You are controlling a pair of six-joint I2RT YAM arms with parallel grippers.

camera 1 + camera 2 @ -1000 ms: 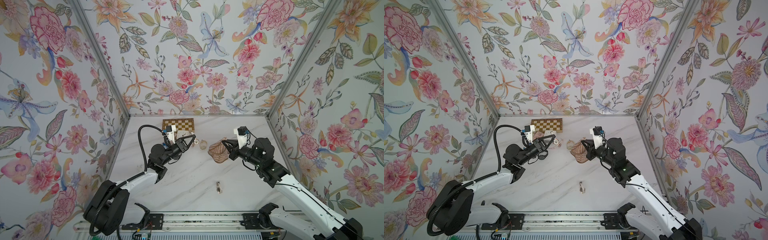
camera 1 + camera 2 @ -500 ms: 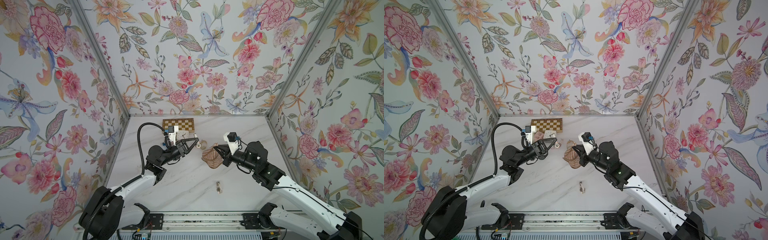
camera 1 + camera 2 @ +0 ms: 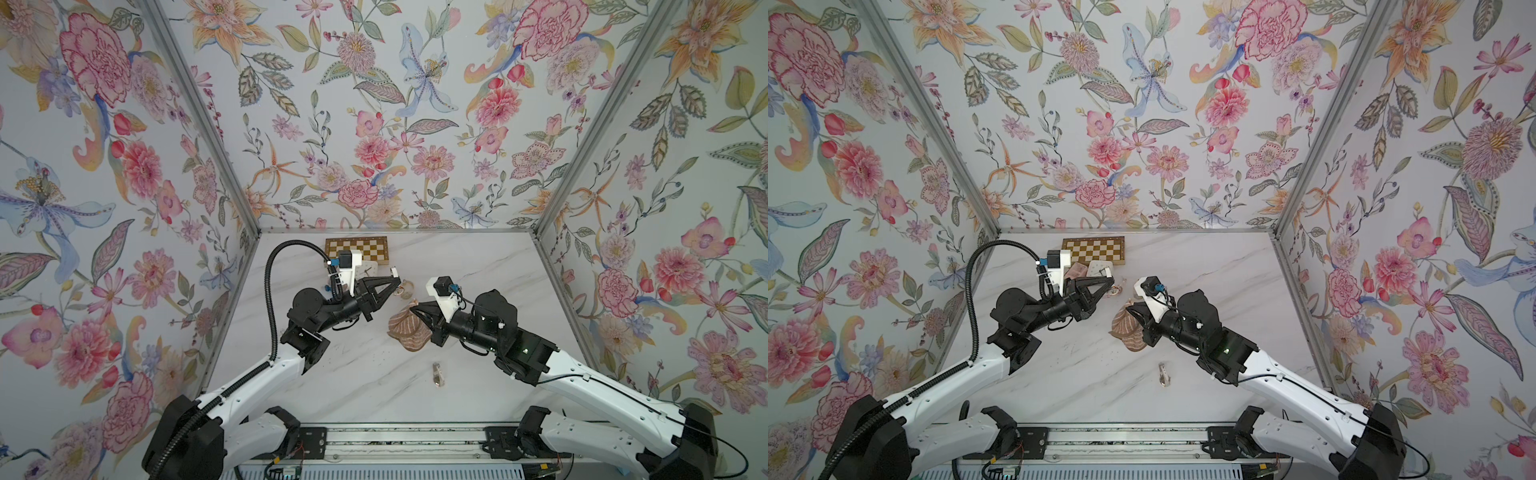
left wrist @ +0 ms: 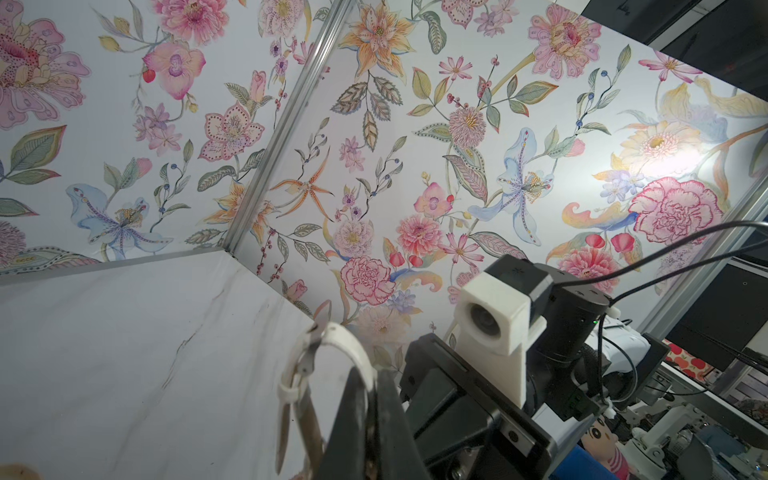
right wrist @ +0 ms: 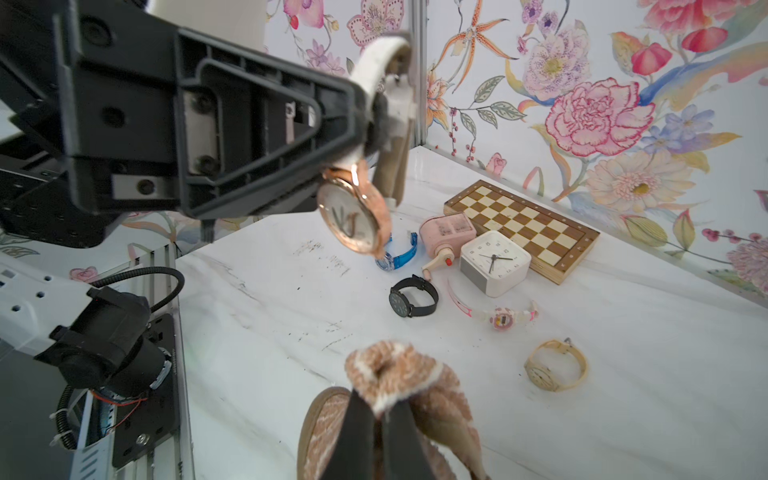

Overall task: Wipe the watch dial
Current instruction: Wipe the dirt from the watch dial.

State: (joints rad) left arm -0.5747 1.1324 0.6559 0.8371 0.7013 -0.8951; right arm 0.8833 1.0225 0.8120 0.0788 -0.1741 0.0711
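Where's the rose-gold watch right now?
The rose-gold watch hangs by its white strap from the left gripper, off the table near its middle; in the right wrist view its dial faces the cloth, apart from it.

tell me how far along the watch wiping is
Done: the left pincer holds the watch up by its white strap, and the right pincer is shut on the cloth. In hand: the cloth is near the dial, apart from it. Left: the wipe itself; no contact shows.

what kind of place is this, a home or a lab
Probably a staged robot test booth, not a home: floral panels in metal framing enclose a marble-look tabletop, with two arms mounted on a rail.
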